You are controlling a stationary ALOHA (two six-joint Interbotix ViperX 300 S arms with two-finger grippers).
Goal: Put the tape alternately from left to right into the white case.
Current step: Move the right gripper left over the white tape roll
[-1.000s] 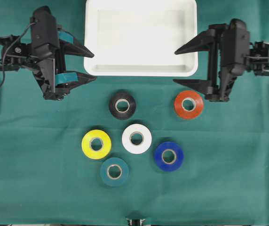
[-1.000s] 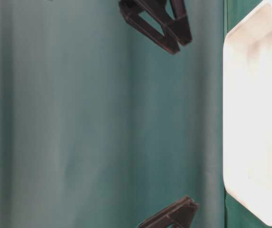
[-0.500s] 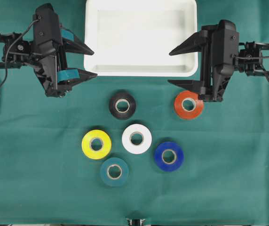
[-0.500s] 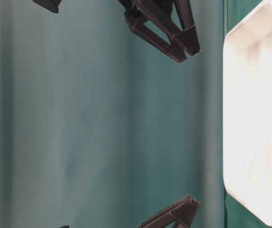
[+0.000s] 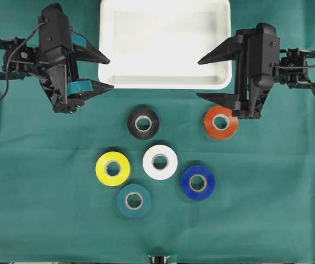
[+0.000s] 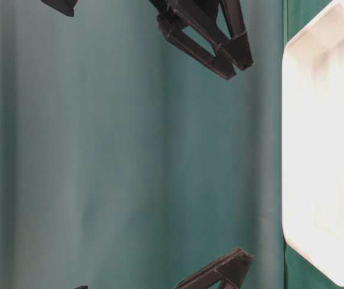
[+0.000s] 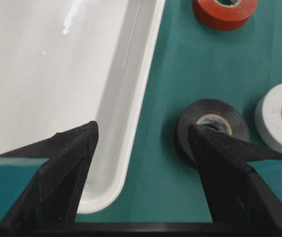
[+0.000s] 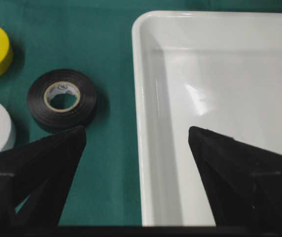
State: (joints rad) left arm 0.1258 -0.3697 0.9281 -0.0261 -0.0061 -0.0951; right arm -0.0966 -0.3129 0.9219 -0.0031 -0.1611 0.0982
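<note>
Looking down from overhead, the left gripper (image 5: 103, 72) has its fingers spread apart and holds nothing; the white case (image 5: 165, 82) lies just beyond its tips. The right gripper (image 5: 205, 78) is spread wide too, empty, its tips at the case's near right corner. The orange-red roll (image 5: 221, 122) sits just below the right gripper's lower finger, the black roll (image 5: 143, 122) between the two grippers. Farther down on the green cloth (image 5: 47, 209) lie the yellow roll (image 5: 113, 168), white roll (image 5: 160, 161), blue roll (image 5: 197, 182) and teal roll (image 5: 134, 201), well apart from both grippers.

At table level only black finger parts show at the top and bottom edges, with the case at the right edge.

From the left wrist, the case's corner lies between the spread fingers, nearer the left-hand one, and the black roll sits at the tip of the right-hand one.

From the right wrist, the case's rim runs between the fingers, with the black roll above the left-hand finger.
</note>
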